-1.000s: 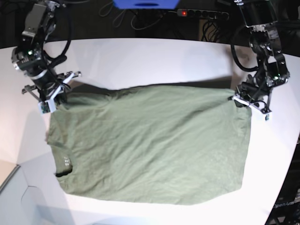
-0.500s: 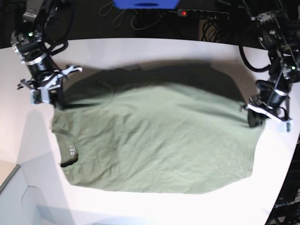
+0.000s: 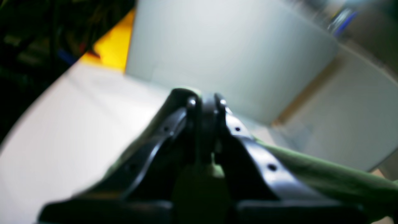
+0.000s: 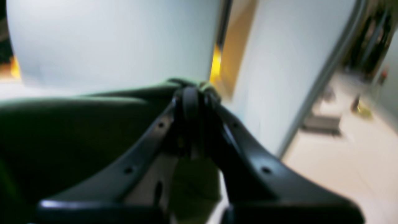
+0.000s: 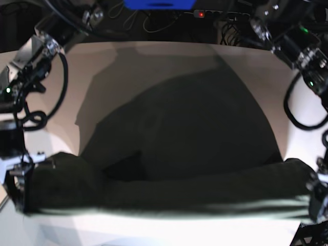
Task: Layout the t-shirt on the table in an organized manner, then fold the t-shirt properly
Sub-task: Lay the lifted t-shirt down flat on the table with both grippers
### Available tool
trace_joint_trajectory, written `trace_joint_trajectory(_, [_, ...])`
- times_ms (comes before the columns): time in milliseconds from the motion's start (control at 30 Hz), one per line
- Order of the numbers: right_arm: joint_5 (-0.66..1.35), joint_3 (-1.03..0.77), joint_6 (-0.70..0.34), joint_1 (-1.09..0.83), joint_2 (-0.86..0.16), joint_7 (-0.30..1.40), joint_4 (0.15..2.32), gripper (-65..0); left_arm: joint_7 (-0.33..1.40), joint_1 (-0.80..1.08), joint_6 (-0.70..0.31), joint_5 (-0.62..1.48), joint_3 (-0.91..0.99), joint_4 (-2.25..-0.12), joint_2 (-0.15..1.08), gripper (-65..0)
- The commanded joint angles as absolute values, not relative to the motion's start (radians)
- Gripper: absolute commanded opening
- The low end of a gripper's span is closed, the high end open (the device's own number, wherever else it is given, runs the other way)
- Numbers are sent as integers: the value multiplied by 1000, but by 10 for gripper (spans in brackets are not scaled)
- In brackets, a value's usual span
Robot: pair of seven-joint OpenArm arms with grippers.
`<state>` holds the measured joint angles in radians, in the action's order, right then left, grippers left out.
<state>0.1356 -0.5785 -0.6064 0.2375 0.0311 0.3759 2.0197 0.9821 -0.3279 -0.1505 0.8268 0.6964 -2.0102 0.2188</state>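
The t-shirt (image 5: 169, 195) hangs stretched across the near table (image 5: 154, 66) — far side open.

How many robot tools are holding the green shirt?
2. The left tool pinches one end of the t-shirt, and the right tool pinches the other end.

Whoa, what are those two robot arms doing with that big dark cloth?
It's a green t-shirt, and the two arms are holding it between them above the white table. The left gripper is shut on one edge and the right gripper on another, as both wrist views show, though blurred. In the base view the shirt hangs as a wide sheet stretched across the near side of the table and casts a large shadow. It is neither laid out nor folded yet.
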Motion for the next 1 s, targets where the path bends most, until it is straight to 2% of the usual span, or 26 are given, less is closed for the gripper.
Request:
trace_joint_trajectory(0, [147, -575, -599, 286, 25, 348, 2038, -650, 958, -384, -140, 835, 700, -2026, 237, -648])
trace_joint_trajectory(133, [147, -565, -596, 424, 24, 348, 2037, -650, 964, -549, -139, 817, 645, -2025, 246, -648])
trace_joint_trajectory(300, [142, -567, -595, 529, 19, 332, 2045, -650, 954, -651, -139, 806, 526, -2026, 294, -648])
trace_joint_trajectory(433, [142, -567, -584, 581, 5, 326, 2045, -650, 954, -682, -139, 811, 507, -2028, 294, -648])
trace_joint_trajectory(600, [143, -562, -473, 676, -48, 326, 2041, -650, 954, -750, -133, 800, 479, -2028, 294, -648])
trace_joint_trajectory(800, [143, -567, -472, 782, -58, 326, 2043, -650, 964, -806, -130, 785, 478, -2029, 303, -648])
trace_joint_trajectory(967, [142, -565, -472, 777, -56, 331, 2041, -650, 964, -740, -130, 791, 490, -2029, 332, -648])
